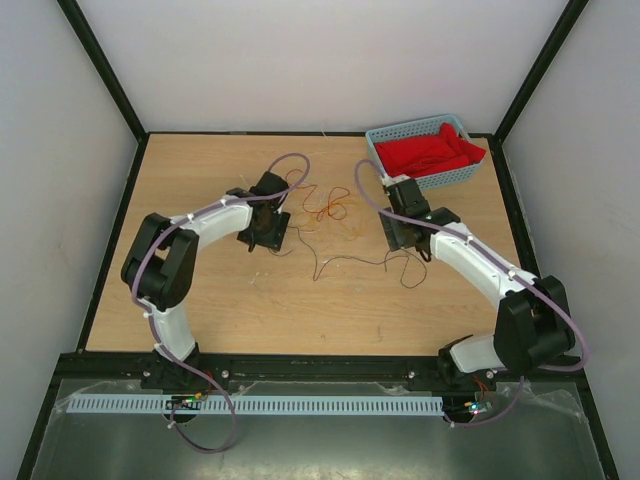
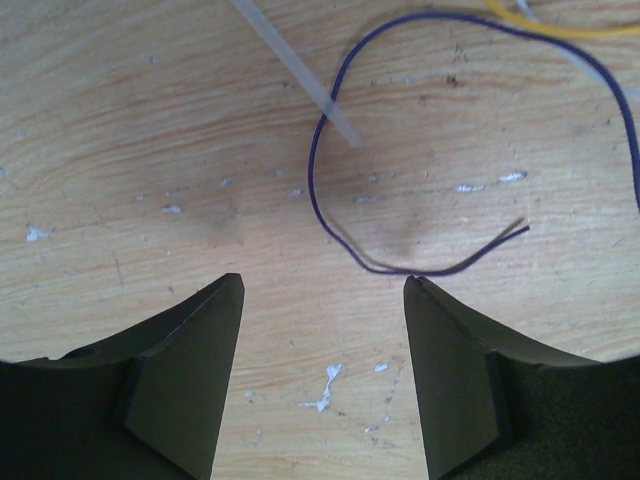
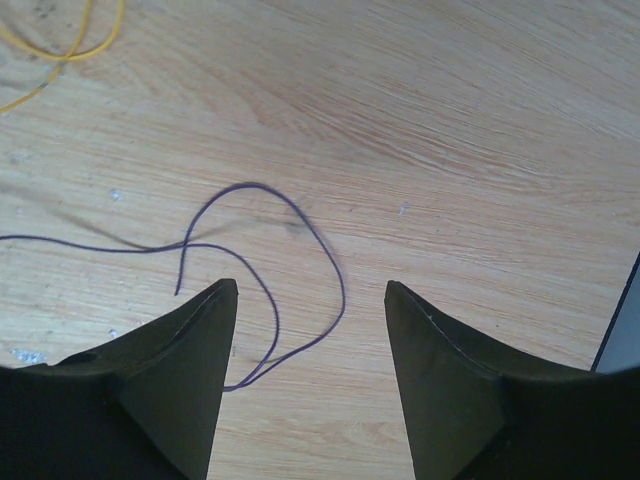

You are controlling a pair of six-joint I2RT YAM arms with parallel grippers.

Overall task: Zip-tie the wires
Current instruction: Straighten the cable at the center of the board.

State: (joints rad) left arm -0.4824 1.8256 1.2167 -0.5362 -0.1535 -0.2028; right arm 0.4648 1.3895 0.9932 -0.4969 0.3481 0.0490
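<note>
My left gripper (image 2: 322, 285) and right gripper (image 3: 310, 290) both stand partly open and empty over the wooden table (image 1: 300, 320). The wires (image 1: 325, 215) lie loosely curled between them mid-table, sprawling mostly left to right, well away from every edge; a blue basket (image 1: 425, 150) sits just behind my right gripper

Wooden table (image 1: 200, 300): loose thin wires (image 1: 325, 210) mid-surface, translucent zip ties (image 2: 295, 70), blue basket (image 1: 450, 178) far-right corner.

Soft, even, bright light covers the bench (image 1: 300, 310) without glare. Faint diffuse shadows lie just ahead of the left tool (image 2: 322, 280). Both tools' fingers look dark and underexposed. The wires (image 3: 245, 186) ahead of the right tool (image 3: 310, 284) look slightly smeared.
</note>
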